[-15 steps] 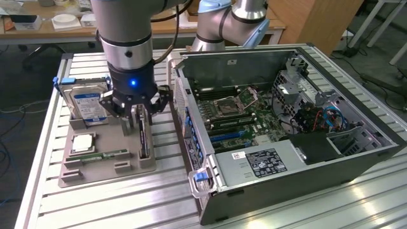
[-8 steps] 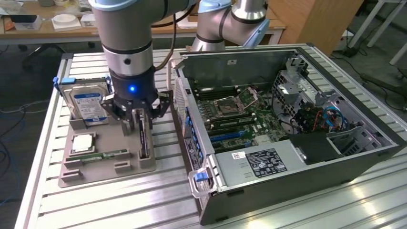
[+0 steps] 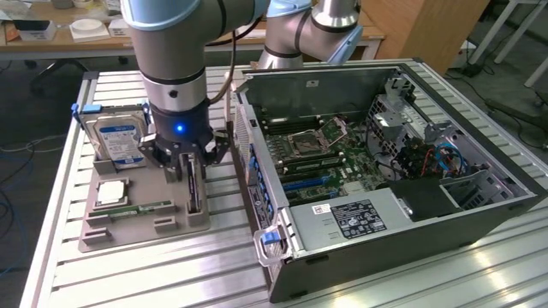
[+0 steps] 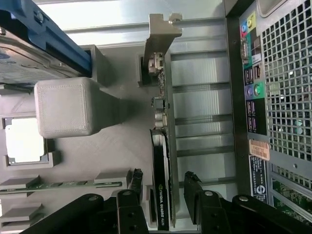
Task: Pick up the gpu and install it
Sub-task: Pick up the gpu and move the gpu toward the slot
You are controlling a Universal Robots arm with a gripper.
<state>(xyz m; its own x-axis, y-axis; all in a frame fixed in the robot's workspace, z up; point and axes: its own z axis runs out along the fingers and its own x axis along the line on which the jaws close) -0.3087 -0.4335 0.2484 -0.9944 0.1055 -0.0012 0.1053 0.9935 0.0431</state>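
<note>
- My gripper (image 3: 190, 176) hung straight down over the grey holder tray (image 3: 145, 192), which sat on the exterior view's left of the open computer case (image 3: 385, 244).
- The gpu (image 4: 160, 156) stood on its edge in a slot of that tray, not yet lifted and not yet in the case.
- My fingers (image 4: 191, 183) were partly open with the card between them, one on each flat face. I saw a gap on both sides, so I judged that I had no hold on it.
- The card's long axis ran across my closing line, so its thin thickness lay between my pads.
- Its pale metal bracket (image 4: 163, 29) was at the far end from my fingers, which straddled the black shrouded end.
</note>
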